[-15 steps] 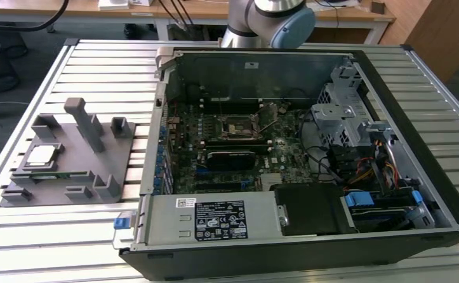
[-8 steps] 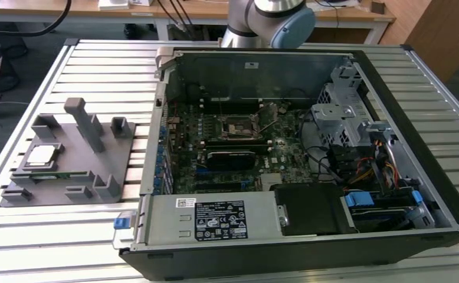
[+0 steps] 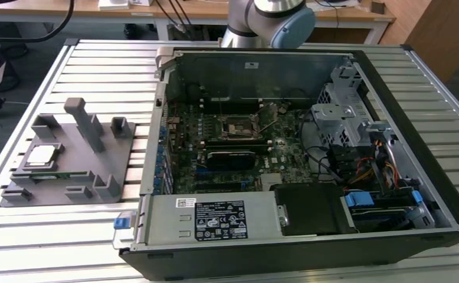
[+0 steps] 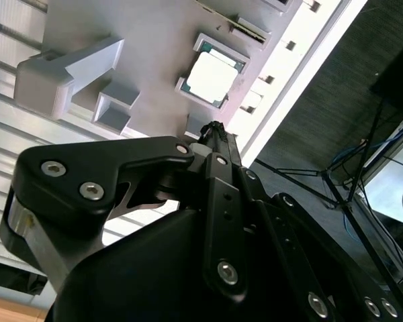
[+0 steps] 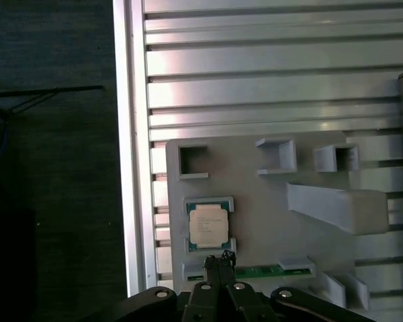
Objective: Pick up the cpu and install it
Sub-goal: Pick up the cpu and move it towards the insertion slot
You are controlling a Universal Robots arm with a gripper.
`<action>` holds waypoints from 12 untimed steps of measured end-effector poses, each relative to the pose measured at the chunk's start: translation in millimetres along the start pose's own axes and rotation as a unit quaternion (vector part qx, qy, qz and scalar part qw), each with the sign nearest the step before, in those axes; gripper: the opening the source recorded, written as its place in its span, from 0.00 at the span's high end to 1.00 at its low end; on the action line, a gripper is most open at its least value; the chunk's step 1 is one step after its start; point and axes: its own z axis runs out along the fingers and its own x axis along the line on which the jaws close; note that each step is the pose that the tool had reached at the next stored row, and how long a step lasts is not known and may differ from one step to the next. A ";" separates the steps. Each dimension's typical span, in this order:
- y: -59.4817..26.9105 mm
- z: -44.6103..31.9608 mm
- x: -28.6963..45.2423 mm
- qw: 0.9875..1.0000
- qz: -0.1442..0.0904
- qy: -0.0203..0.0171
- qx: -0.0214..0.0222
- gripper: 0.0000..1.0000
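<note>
Exterior view: the cpu (image 3: 42, 154) lies in the tray (image 3: 95, 168), well apart from the socket (image 3: 236, 125). Second wrist view: the gripper (image 4: 213, 127), clenched and empty, hangs over the tray, the cpu just beyond its tips. First wrist view: the tips point just short of the cpu. Descending with jaws closed would likely strike the chip or skew it in its seat.

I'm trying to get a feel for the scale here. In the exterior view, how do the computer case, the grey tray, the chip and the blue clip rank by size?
From largest to smallest as they look:
1. computer case
2. grey tray
3. chip, lying on that tray
4. blue clip, at the case's corner
</note>
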 end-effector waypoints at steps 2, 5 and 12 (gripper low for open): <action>-0.2 2.2 0.0 1.000 0.000 0.000 0.000 0.89; -0.3 5.7 0.2 1.000 0.000 0.000 0.000 0.89; -0.7 13.3 0.4 1.000 0.000 0.000 0.000 0.89</action>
